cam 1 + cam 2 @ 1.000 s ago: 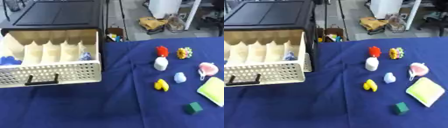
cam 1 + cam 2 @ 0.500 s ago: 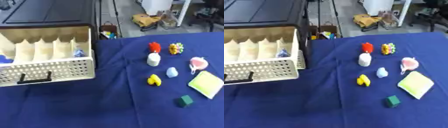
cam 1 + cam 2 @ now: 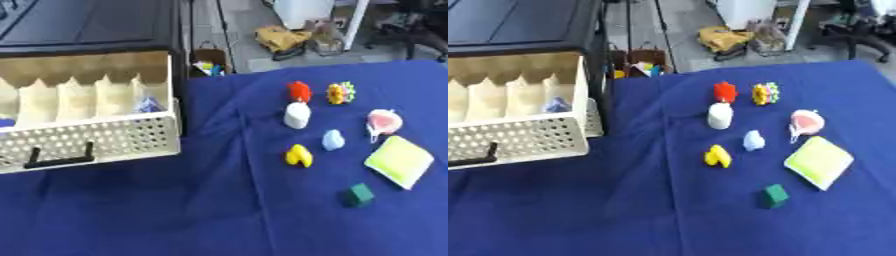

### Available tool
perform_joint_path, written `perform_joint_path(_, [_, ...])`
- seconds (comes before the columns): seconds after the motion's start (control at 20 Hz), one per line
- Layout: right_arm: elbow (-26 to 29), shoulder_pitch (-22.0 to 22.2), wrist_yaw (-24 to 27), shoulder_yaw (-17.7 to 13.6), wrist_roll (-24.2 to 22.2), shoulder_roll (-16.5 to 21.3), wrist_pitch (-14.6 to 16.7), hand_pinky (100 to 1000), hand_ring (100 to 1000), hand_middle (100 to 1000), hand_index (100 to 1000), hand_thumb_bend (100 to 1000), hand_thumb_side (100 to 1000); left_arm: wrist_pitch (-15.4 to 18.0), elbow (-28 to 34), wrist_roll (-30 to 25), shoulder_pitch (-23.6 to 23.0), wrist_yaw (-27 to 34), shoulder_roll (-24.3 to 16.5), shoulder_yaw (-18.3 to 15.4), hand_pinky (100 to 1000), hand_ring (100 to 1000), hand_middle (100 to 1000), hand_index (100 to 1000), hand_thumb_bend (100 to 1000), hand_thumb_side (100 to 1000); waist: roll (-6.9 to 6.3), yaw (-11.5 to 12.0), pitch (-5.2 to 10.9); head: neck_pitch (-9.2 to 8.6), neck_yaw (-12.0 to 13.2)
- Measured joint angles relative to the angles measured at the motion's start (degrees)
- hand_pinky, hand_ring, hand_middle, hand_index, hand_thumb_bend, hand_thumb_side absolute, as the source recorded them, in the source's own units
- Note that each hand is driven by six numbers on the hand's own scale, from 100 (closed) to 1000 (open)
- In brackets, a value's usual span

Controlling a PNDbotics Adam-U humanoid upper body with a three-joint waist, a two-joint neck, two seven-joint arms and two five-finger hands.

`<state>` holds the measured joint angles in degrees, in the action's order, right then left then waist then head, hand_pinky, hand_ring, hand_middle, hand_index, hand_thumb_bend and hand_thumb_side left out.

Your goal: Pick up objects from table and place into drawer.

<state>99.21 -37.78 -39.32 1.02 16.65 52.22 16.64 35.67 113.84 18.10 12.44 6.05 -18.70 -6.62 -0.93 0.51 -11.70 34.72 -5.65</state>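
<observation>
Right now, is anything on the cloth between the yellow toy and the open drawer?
Nothing visible: only bare blue cloth lies between the yellow toy and the drawer, which stands open. No hand shows.

An open drawer (image 3: 87, 140) sits at the table's (image 3: 201, 210) left, a small object (image 3: 147, 106) in its rightmost compartment. To the right lie scattered toys: two (image 3: 299, 91) (image 3: 339, 93) farthest back, a cylinder (image 3: 297, 115) before them, a duck (image 3: 298, 156) nearer, a cube (image 3: 357, 194) nearest, a flat pad (image 3: 399, 161) rightmost.
</observation>
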Motion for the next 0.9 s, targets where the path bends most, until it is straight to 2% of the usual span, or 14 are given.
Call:
perform_joint_path(0.2, [-5.61,-3.4,-2.91,5.38,-3.58,1.16,0.05,786,866,845,916,555,1000,-0.17,0.0,-0.45,-0.31,0.35,-0.05,0.47,636,798,726,893,477,1000,0.2,0.38,0.34,0.26,-0.38])
perform_joint_path(0.3, [-9.97,-6.71,-3.82,6.97,-9.09,0.93,1.26,789,868,848,916,565,1000,-0.24,0.0,-0.65,-0.45,0.48,-0.21,0.55,635,798,726,893,477,1000,0.26,0.62,0.65,0.5,-0.5])
perform_joint_path(0.45, [-16.89,-11.65,-3.95,7.44,-19.97,-0.22,4.36,794,872,853,917,602,1000,-0.31,0.0,-0.81,-0.84,0.51,-0.44,0.74,634,797,725,892,475,1000,0.32,0.64,0.85,0.54,-0.58])
perform_joint_path(0.6, [-22.74,-14.42,-4.17,7.46,-27.55,-1.68,6.74,797,875,855,917,628,1000,-0.42,0.0,-0.93,-0.88,0.55,-0.45,0.82,633,797,724,892,477,1000,0.34,0.65,0.87,0.54,-0.66])
perform_joint_path(0.7, [-26.02,-15.75,-5.17,7.49,-30.59,-2.59,7.8,801,878,855,918,683,1000,-0.5,0.0,-1.01,-0.88,0.59,-0.45,0.83,632,797,724,892,476,1000,0.37,0.69,0.88,0.54,-0.81])
perform_joint_path(0.85, [-30.18,-16.75,-7.31,7.51,-33.58,-3.71,9.2,802,877,840,913,699,963,-0.6,0.0,-1.12,-0.88,0.65,-0.45,0.83,631,796,723,892,476,1000,0.38,0.83,0.88,0.53,-1.07])
perform_joint_path(0.9, [-31.31,-16.82,-8.05,7.5,-34.27,-3.99,9.57,804,879,836,912,714,909,-0.63,0.0,-1.15,-0.88,0.65,-0.45,0.83,631,795,723,892,476,1000,0.38,0.87,0.87,0.52,-1.1])
